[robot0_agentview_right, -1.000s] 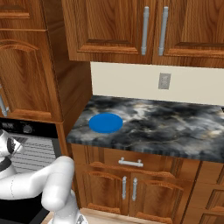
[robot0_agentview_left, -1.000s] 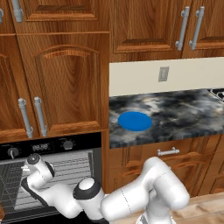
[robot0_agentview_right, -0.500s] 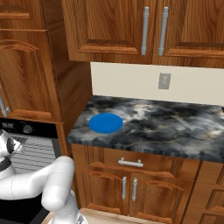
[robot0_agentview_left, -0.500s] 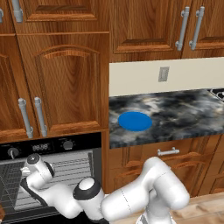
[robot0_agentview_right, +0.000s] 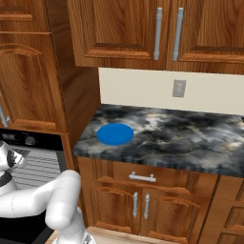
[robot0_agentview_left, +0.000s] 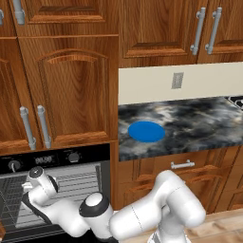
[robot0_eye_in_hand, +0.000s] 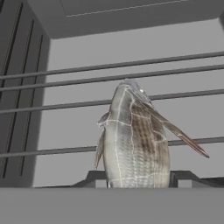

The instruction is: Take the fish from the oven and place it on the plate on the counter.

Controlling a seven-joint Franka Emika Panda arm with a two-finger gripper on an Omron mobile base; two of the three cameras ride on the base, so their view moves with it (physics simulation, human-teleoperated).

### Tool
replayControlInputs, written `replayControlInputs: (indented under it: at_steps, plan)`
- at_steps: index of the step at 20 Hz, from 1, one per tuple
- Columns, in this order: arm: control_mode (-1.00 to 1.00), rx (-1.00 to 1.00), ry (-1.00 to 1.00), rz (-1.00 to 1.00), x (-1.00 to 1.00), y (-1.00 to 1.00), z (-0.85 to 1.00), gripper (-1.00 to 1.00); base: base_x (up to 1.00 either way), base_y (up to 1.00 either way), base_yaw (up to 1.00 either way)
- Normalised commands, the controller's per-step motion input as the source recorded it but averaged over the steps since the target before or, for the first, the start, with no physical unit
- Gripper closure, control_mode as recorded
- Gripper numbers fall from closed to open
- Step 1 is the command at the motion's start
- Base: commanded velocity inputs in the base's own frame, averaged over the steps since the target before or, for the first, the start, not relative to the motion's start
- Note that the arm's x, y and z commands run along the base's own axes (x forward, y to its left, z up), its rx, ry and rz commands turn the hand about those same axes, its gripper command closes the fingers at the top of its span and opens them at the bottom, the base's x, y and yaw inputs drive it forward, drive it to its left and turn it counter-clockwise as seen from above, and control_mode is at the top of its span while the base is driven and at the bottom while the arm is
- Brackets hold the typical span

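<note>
The hand [robot0_eye_in_hand: 138, 180] sits inside the oven [robot0_agentview_left: 57, 190] with the fish [robot0_eye_in_hand: 135, 144] between its dark fingertips [robot0_eye_in_hand: 181, 178]; the gap has narrowed over the last second, though whether they are clamped on it yet I cannot tell. The fish lies on the wire rack [robot0_eye_in_hand: 65, 105], so a lift looks close. Farther off, the blue plate [robot0_agentview_left: 146, 131] waits on the bench [robot0_agentview_left: 199, 123].

Fish [robot0_eye_in_hand: 135, 144] between fingers [robot0_eye_in_hand: 186, 178]; rack [robot0_eye_in_hand: 65, 105] bars behind
</note>
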Motion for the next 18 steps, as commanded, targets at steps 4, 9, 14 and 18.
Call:
replayControlInputs:
  at_steps: [4, 9, 14, 18]
  plan:
    - [-1.0, -0.04, 0.01, 0.0, -0.08, 0.09, -0.08, 1.0, 0.0, 0.0, 0.0]
    - [-1.0, 0.0, -0.05, 0.0, -0.55, 0.02, 0.02, 1.0, 0.0, 0.0, 0.0]
    - [-1.0, 0.02, -0.27, 0.0, -0.88, 0.0, 0.33, 1.0, 0.0, 0.0, 0.0]
    - [-1.0, 0.08, -0.36, 0.0, -1.0, -0.1, 0.32, 1.0, 0.0, 0.0, 0.0]
